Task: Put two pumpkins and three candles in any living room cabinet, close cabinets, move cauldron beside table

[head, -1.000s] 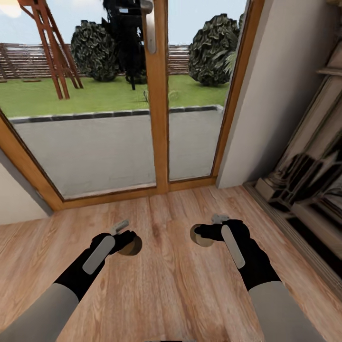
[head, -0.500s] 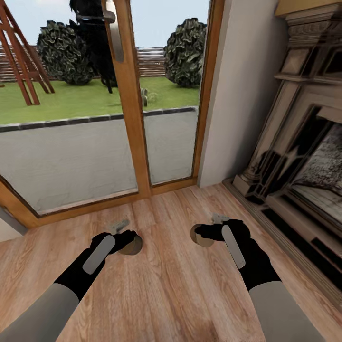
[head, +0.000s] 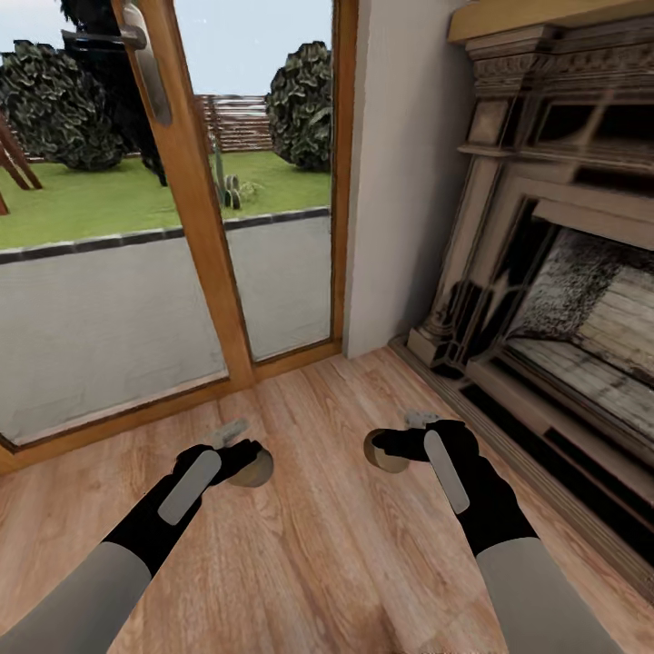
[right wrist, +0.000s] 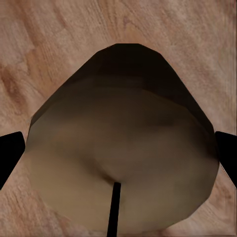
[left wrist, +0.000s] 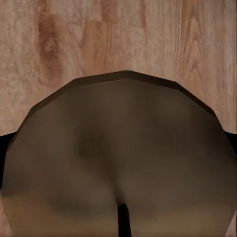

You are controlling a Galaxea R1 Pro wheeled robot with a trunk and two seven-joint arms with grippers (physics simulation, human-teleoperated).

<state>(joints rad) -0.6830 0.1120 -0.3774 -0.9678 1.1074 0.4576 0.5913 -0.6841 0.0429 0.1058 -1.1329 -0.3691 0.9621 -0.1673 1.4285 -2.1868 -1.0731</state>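
Each of my hands carries a candle above the wood floor. My left gripper (head: 243, 457) is shut on a squat grey-beige candle (head: 252, 469), whose top with a short dark wick looms large in the left wrist view (left wrist: 118, 158). My right gripper (head: 392, 445) is shut on a second candle (head: 380, 452), seen close up with its wick in the right wrist view (right wrist: 123, 148). The black fingertips (right wrist: 10, 155) flank that candle on both sides. The pumpkins, the cabinet and the cauldron are out of view.
A wood-framed glass door (head: 195, 227) with a metal handle (head: 145, 54) stands ahead at the left, a garden behind it. A white wall strip (head: 400, 182) separates it from an ornate fireplace (head: 563, 272) on the right. Wood floor (head: 318, 545) lies beneath both arms.
The whole head view has swung to the right: the glass door slid left and the fireplace came into sight. Both arms and their candles keep the same place in the picture.
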